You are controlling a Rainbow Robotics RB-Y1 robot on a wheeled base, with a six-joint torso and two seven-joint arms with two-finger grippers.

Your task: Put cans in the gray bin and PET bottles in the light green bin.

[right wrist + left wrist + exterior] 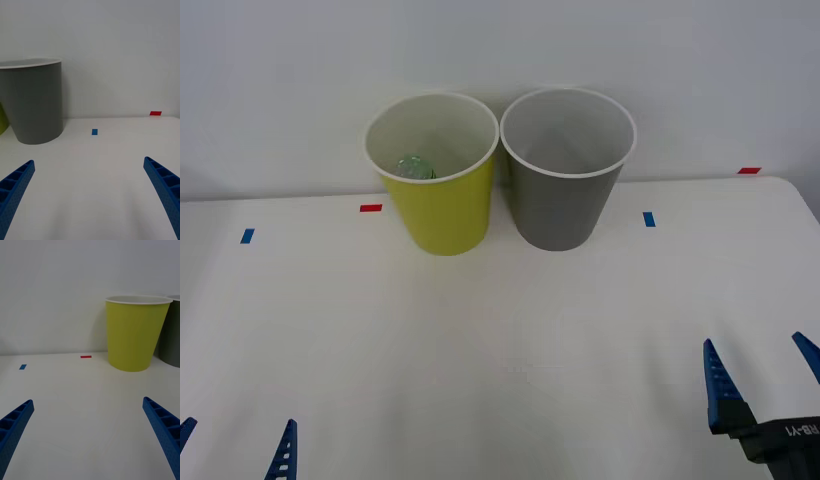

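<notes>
Nearest the camera, the right gripper [760, 380] and the left gripper [235, 440] are held high over the near edge of the desk [510, 350], fingers spread wide and holding nothing, well apart from the bins, likely parked out of the way. At the far side the light green bin [442, 190] and the gray bin [565, 185] stand upright, rims touching. The PET bottle [416, 167] lies inside the light green bin, so its sorting looks done
</notes>
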